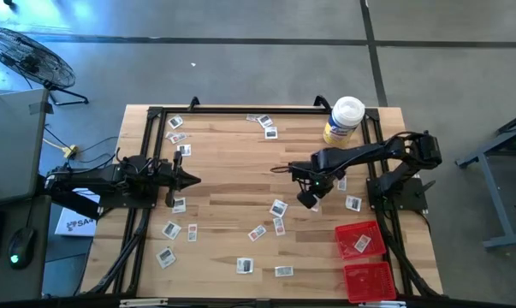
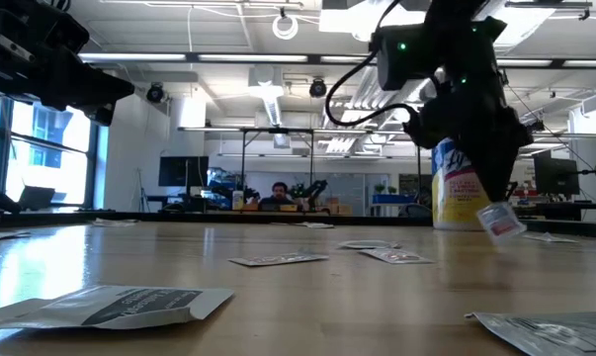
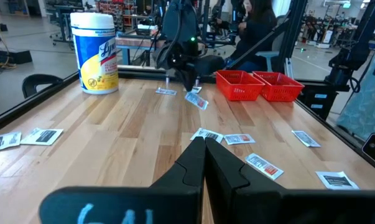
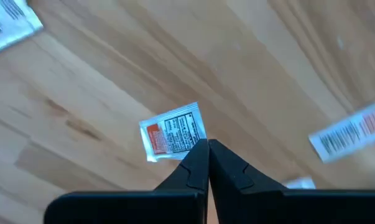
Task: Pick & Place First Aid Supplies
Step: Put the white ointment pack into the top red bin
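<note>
Several small white first aid packets (image 1: 278,208) lie flat and scattered over the wooden table (image 1: 232,171). My right gripper (image 1: 309,198) hangs right of the table's middle, pointing down, shut on one packet (image 4: 171,132). The low view shows that packet (image 2: 498,220) off the tabletop. My left gripper (image 1: 189,180) stays shut and level over the table's left side, with nothing in it. Two red trays (image 1: 358,239) stand at the near right corner. My right gripper pinches the packet by one end (image 4: 196,142) between its two fingertips, coming from above and pointing down. The packet hangs tilted below the fingers (image 2: 487,203), lifted clear of the table.
A yellowish jar with a white lid (image 1: 343,120) stands at the far right, just beyond my right arm. One packet lies in the farther red tray (image 1: 360,244); the nearer tray (image 1: 369,281) sits at the table's front edge. A black frame (image 1: 240,109) runs along the table's edges.
</note>
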`<state>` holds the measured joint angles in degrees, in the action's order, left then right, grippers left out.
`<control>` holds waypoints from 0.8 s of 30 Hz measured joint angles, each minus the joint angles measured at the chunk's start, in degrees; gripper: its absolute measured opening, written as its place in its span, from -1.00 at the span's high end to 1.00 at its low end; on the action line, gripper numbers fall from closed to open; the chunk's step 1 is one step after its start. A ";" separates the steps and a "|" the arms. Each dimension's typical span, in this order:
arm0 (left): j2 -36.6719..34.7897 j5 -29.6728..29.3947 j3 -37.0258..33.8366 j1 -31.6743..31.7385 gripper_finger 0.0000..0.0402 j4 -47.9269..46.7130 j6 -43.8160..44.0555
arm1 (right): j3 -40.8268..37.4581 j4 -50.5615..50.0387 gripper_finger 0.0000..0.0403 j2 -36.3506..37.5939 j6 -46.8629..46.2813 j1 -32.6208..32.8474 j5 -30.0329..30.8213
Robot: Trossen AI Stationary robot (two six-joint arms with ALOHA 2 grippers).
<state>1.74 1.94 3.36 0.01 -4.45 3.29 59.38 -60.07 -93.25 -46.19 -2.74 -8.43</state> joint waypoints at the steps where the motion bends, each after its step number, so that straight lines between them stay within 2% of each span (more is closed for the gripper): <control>1: 0.00 0.00 0.00 0.00 0.99 0.00 0.00 | 0.59 -1.44 1.00 0.05 -0.18 0.23 -0.45; 7: 0.00 0.00 -0.01 0.00 0.99 0.00 0.00 | 2.23 -5.13 1.00 3.22 -3.81 3.31 -2.20; 13: 0.00 -0.01 0.00 0.00 0.99 0.00 0.00 | 2.80 -10.37 1.00 9.75 -13.25 9.47 -4.22; 17: 0.00 -0.01 0.00 0.00 0.99 0.00 0.00 | 1.81 -15.27 1.00 15.23 -23.88 15.21 -6.12; 24: 0.00 0.01 0.00 -0.02 0.99 0.00 0.00 | -2.99 -15.50 1.00 23.84 -48.50 27.80 -7.85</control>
<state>1.74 1.95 3.36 -0.01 -4.45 3.29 56.39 -75.57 -69.42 -94.69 25.06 -16.28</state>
